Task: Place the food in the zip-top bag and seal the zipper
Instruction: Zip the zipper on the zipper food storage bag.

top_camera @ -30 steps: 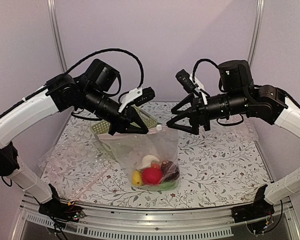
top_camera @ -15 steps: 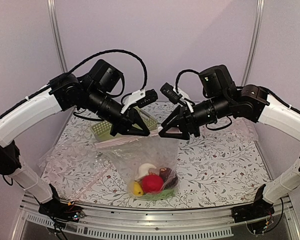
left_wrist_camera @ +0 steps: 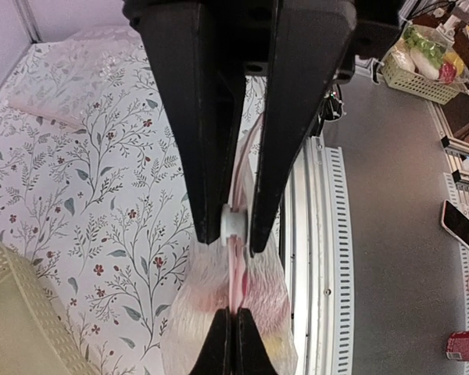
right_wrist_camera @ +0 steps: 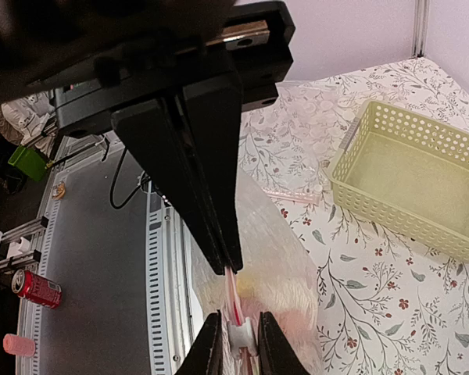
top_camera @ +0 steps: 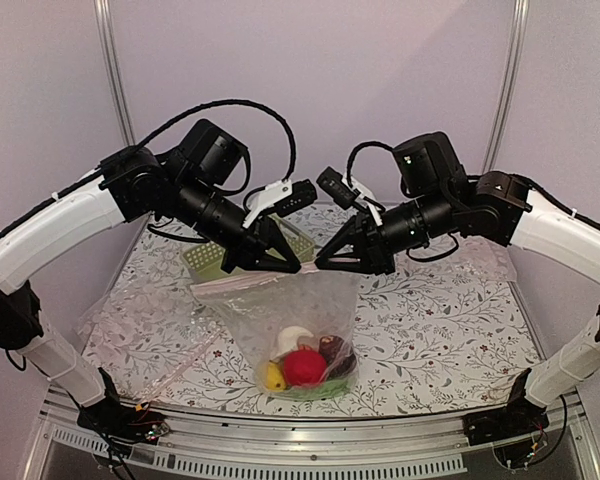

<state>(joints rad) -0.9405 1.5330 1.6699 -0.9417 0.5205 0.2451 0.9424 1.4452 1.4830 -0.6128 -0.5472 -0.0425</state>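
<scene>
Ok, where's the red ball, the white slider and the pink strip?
Round red toy ball (top_camera: 302, 367): top view, its middle.
Small white plastic slider (left_wrist_camera: 233, 223): left wrist view, its middle.
Pale pink zipper strip (right_wrist_camera: 233, 295): right wrist view, mid-length.

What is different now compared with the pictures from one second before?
The right tool moved left to the mouth of the bag and closed on the white slider. The left tool stayed shut on the pink strip, holding the bag up; the food stayed inside.

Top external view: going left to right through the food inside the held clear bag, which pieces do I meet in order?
Inside the zip-top bag: yellow piece → red ball → dark maroon piece.
</scene>
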